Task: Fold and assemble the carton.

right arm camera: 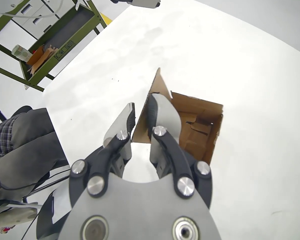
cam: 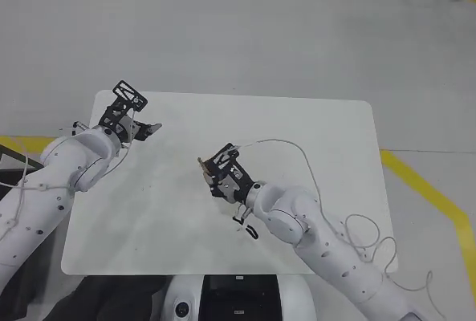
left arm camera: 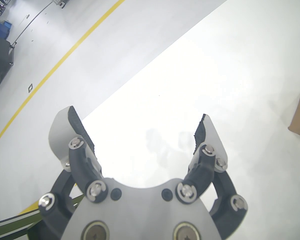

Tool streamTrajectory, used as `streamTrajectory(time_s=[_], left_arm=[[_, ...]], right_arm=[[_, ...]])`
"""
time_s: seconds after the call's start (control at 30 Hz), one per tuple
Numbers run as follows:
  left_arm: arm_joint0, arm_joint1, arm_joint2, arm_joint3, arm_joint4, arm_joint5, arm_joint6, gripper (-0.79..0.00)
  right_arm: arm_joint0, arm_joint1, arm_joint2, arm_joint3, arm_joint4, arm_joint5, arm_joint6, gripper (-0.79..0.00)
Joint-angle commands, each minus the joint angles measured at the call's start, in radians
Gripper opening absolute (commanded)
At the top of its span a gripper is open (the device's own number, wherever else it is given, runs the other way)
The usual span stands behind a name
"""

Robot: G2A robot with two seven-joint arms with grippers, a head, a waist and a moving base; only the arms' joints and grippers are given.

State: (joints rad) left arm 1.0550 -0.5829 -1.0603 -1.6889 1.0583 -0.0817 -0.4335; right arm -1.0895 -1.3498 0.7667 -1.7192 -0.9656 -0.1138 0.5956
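A white table [cam: 302,144] is set on a pale grey floor [cam: 221,48] marked with a yellow line [cam: 430,193]. Off the table's left edge, a green metal trolley [right arm camera: 65,48] is seen. In its tray, some brown cardboard pieces [right arm camera: 40,57] are heaped beside a pale roll [right arm camera: 21,52].

Above the table's far left corner, the left gripper [left arm camera: 137,121] is held with its jaws spread wide, and nothing is gripped between them.

Near the middle of the table, well apart from the left gripper, the carton [right arm camera: 200,116] is placed. It is a small brown cardboard box, standing with its top open. Inside it, folded bottom flaps are visible, with a notched edge where they overlap. One side flap is raised upright above the rim.

The right gripper [right arm camera: 142,101] is positioned at the carton's raised side flap, with its jaws drawn narrow and still closing on that flap. One finger [right arm camera: 165,111] is set inside the box and the other [right arm camera: 122,123] outside it, with the cardboard between them.
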Motion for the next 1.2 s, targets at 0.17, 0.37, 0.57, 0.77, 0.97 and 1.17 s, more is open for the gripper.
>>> streamTrajectory(time_s=[0.17,0.37,0.57,0.77,0.97,1.17], left_arm=[[0.0,0.0,0.0,0.0,0.0,0.0,0.0,0.0],[0.0,0.0,0.0,0.0,0.0,0.0,0.0,0.0],[0.0,0.0,0.0,0.0,0.0,0.0,0.0,0.0],[0.0,0.0,0.0,0.0,0.0,0.0,0.0,0.0],[0.0,0.0,0.0,0.0,0.0,0.0,0.0,0.0],[0.0,0.0,0.0,0.0,0.0,0.0,0.0,0.0]], right_arm=[[0.014,0.022,0.081,0.001,0.039,-0.173,0.068,-0.785],[0.054,0.044,0.125,0.005,0.068,-0.404,0.171,-0.785],[0.131,0.055,0.132,0.021,0.068,-0.558,0.267,-0.785],[0.174,0.063,0.144,0.026,0.041,-0.615,0.279,0.0],[0.167,0.072,0.165,0.024,0.048,-0.591,0.273,0.0],[0.058,0.081,0.216,-0.045,0.153,-0.452,0.178,0.0]])
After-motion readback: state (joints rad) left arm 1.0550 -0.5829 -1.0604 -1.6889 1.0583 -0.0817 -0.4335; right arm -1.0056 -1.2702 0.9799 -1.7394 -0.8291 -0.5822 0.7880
